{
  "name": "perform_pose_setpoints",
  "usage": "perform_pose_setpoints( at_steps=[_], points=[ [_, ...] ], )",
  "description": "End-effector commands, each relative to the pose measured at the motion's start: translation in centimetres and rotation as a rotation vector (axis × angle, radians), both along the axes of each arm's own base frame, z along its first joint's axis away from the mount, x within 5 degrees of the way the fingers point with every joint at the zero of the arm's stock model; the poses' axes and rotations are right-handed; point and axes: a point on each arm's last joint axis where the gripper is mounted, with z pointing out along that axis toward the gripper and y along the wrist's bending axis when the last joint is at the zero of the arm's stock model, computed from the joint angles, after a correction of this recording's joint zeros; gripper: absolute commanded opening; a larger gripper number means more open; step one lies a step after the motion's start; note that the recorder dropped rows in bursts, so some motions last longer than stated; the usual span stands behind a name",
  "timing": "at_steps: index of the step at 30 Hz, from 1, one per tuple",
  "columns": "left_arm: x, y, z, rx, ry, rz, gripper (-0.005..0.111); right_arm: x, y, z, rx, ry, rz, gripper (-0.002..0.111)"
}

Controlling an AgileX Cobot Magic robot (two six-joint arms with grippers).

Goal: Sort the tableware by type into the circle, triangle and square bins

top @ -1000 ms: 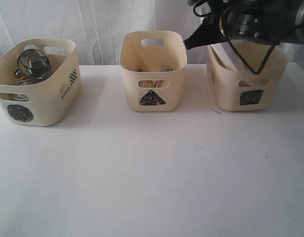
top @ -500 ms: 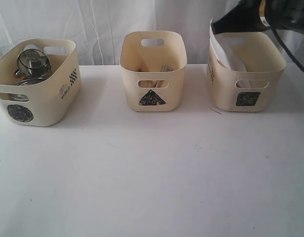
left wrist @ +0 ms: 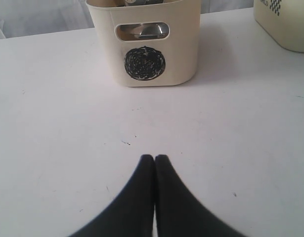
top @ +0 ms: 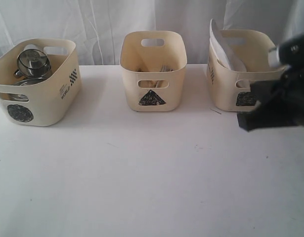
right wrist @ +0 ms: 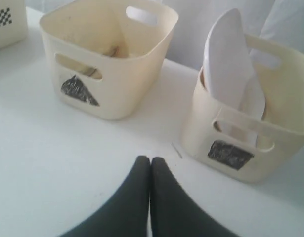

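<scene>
Three cream bins stand in a row at the back of the white table. The circle bin (top: 35,94) at left holds steel mugs (top: 33,61) and a steel bowl rim. The triangle bin (top: 152,74) in the middle holds cutlery (top: 164,69) and wooden chopsticks, mostly hidden. The square bin (top: 243,74) at right holds the white plate (top: 222,47) leaning upright, also seen as the white plate (right wrist: 233,64). My right gripper (right wrist: 150,160) is shut and empty above the table in front of the square bin (right wrist: 250,133). My left gripper (left wrist: 154,158) is shut and empty, facing the circle bin (left wrist: 152,49).
The right arm (top: 278,106) hangs dark and blurred at the right edge, in front of the square bin. White curtains hang behind the table. A thin sliver (top: 215,111) lies on the table beside the square bin.
The right arm has moved from above the square bin to the table's right side in front of it. The white plate now stands in the bin by itself.
</scene>
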Motion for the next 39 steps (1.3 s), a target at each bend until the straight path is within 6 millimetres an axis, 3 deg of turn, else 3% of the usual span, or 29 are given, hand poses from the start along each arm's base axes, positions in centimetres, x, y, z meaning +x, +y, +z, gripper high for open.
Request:
perform_pose_setpoints(
  at_steps=[1,14,27,35,39],
  points=[
    [0.0,0.0,-0.1,-0.011,-0.004,0.0,0.0,-2.9,-0.2,-1.8,0.031,0.009,0.017,0.0],
    [0.0,0.0,-0.1,-0.011,-0.004,0.0,0.0,-7.8,-1.1,-2.0,0.083,-0.116,-0.013,0.0],
    [0.0,0.0,-0.1,-0.011,-0.004,0.0,0.0,-8.4,-1.1,-1.4,0.094,-0.165,-0.002,0.0],
    [0.0,0.0,-0.1,-0.011,-0.004,0.0,0.0,-10.2,-1.5,-5.7,0.084,-0.077,-0.022,0.0],
    [0.0,0.0,-0.1,-0.011,-0.004,0.0,0.0,-11.7,-1.7,-6.3,0.074,-0.157,-0.005,0.0]
  ],
)
